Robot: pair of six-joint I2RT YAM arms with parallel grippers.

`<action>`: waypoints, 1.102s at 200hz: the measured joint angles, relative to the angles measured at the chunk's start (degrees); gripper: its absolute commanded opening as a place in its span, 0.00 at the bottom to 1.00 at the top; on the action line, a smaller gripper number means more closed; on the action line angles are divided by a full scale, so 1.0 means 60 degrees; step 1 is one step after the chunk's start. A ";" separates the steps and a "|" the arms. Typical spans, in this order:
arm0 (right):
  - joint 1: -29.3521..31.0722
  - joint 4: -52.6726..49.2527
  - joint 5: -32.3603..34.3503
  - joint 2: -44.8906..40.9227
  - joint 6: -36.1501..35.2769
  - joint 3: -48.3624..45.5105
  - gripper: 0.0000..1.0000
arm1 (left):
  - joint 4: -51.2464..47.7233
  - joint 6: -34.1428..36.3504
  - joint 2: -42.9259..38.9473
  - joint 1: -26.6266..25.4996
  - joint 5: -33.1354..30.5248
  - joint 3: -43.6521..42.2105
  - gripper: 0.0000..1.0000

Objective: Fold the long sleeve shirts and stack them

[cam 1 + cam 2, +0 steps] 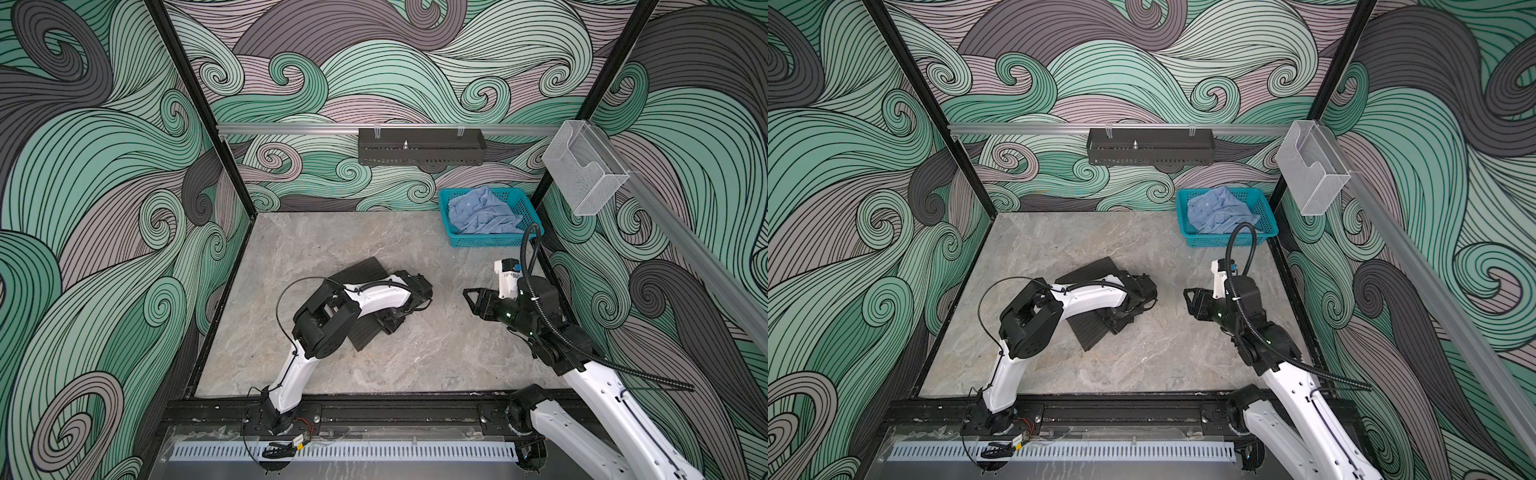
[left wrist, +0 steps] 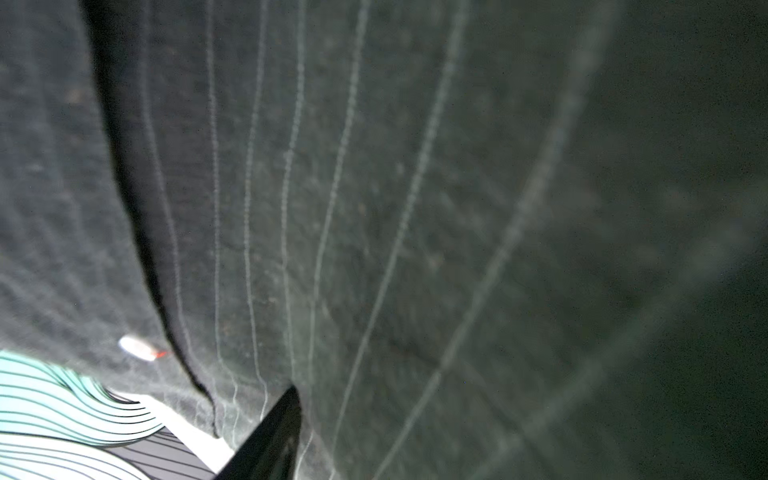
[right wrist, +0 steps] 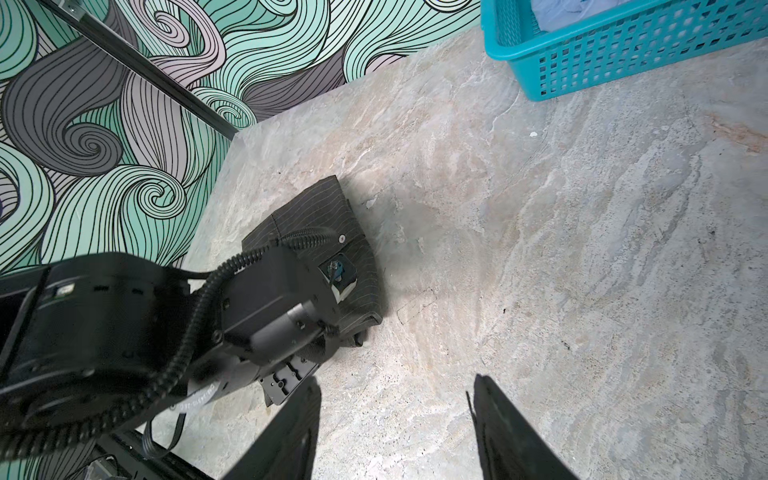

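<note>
Charcoal pinstriped shirt (image 1: 362, 270) sits folded mid table (image 1: 332, 237), left gripper (image 1: 392, 321) down on it, can't tell if it's actually pinching cloth. Light blue shirt (image 1: 482, 212) lies crumpled in the teal basket (image 1: 473, 241), far right corner. Right gripper (image 3: 395, 395) hovers open, empty.

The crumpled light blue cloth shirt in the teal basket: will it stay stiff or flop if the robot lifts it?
Probably floppy: the crumpled light blue cloth shirt lies in soft wrinkles. Likely light: it looks thin. It may snag the teal plastic mesh basket, which it largely fills.
</note>
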 measured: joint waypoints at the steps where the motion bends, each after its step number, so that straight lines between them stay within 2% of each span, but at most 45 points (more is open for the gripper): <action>1: -0.0004 0.0000 0.0000 0.0000 0.0000 0.0000 0.59 | -0.0011 0.0004 0.0007 0.0011 0.0022 0.0015 0.52; 22: -0.0018 0.0000 -0.0004 0.0004 0.0000 0.0000 0.59 | -0.0189 0.0357 0.0131 0.0280 0.0601 0.0237 0.47; 39: -0.0022 0.0004 -0.0018 0.0015 0.0000 0.0000 0.59 | -0.0226 0.0616 0.0168 0.0448 0.0958 0.0299 0.35; 55: -0.0022 0.0011 -0.0069 0.0069 0.0000 0.0000 0.60 | -0.0233 0.0758 0.0168 0.0546 0.1111 0.0259 0.31; 67: -0.0022 0.0022 -0.0098 0.0117 0.0000 0.0000 0.59 | -0.0157 0.0834 0.0113 0.0572 0.1137 0.0186 0.13; 81: -0.0040 0.0073 -0.0117 0.0182 0.0000 0.0000 0.59 | -0.0036 0.0871 0.0011 0.0608 0.0907 0.0015 0.00; 118: -0.0066 0.0273 -0.0182 0.0346 0.0015 0.0000 0.59 | 0.0288 0.1020 -0.0295 0.0594 0.0885 -0.0331 0.00; 140: -0.0069 0.0310 -0.0186 0.0382 0.0018 0.0007 0.59 | 0.0284 0.1220 -0.0408 0.0517 0.1330 -0.0346 0.00; 165: -0.0109 0.0280 -0.0178 0.0382 -0.0007 0.0095 0.60 | 0.0339 0.1541 -0.0772 0.0197 0.3180 -0.0346 0.00; 189: -0.0186 0.0229 -0.0175 0.0368 -0.0047 0.0259 0.60 | 0.0310 0.1810 -0.1308 -0.0051 0.5839 -0.0200 0.00; 220: -0.0291 0.0178 -0.0168 0.0350 -0.0120 0.0484 0.60 | 0.0291 0.1887 -0.1752 -0.0066 0.9373 0.0645 0.00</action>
